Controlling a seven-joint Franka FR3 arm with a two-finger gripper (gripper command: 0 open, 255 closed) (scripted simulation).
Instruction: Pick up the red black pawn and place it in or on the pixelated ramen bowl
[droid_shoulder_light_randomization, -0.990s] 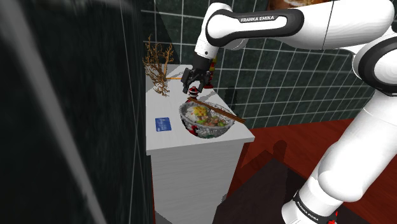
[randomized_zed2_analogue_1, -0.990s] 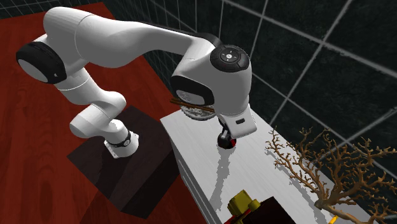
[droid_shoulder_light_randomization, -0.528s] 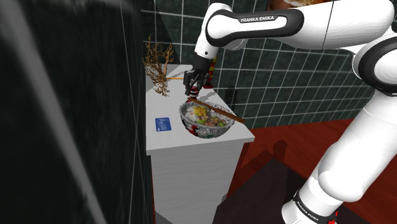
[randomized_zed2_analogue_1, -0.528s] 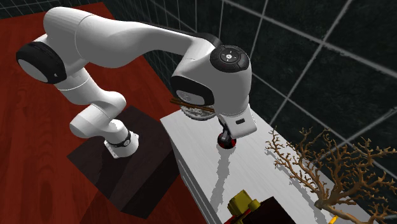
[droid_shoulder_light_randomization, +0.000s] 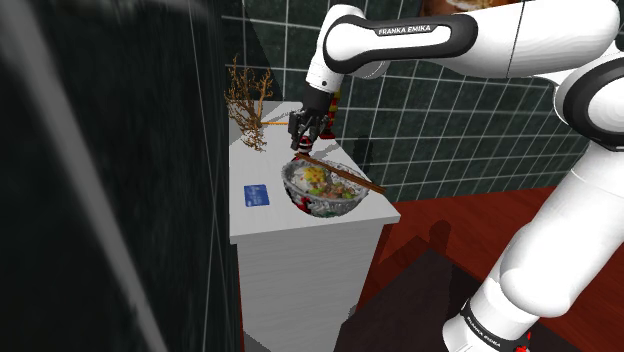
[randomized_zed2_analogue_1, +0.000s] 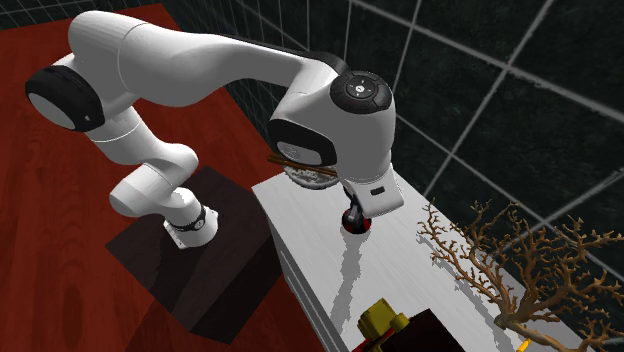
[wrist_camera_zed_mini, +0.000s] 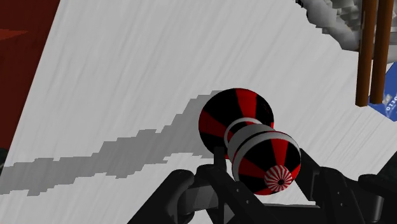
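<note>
The pawn (wrist_camera_zed_mini: 249, 145) has red and black stripes and a grey band. It stands on the white counter top (wrist_camera_zed_mini: 127, 76), and my black gripper (wrist_camera_zed_mini: 266, 186) is shut on its upper part, a finger on each side. In the shoulder view the gripper (droid_shoulder_light_randomization: 305, 134) reaches down over the pawn (droid_shoulder_light_randomization: 303, 148), just behind the ramen bowl (droid_shoulder_light_randomization: 322, 188). The bowl is grey, holds mixed-colour food and has brown chopsticks (droid_shoulder_light_randomization: 345, 176) across it. In the second exterior view the pawn's base (randomized_zed2_analogue_1: 358, 224) shows under the hand, and the bowl (randomized_zed2_analogue_1: 305, 178) is mostly hidden behind the arm.
A blue card (droid_shoulder_light_randomization: 257, 194) lies on the counter (droid_shoulder_light_randomization: 270, 215) beside the bowl. A brown bare branch (droid_shoulder_light_randomization: 248, 100) stands at the counter's far end, near a dark tiled wall. A yellow and red object (randomized_zed2_analogue_1: 382, 322) sits farther along. The floor beside the counter is red-brown.
The fingers stood apart around the pawn a second ago and have since shut on it. The arm, pawn and bowl have stayed in place.
</note>
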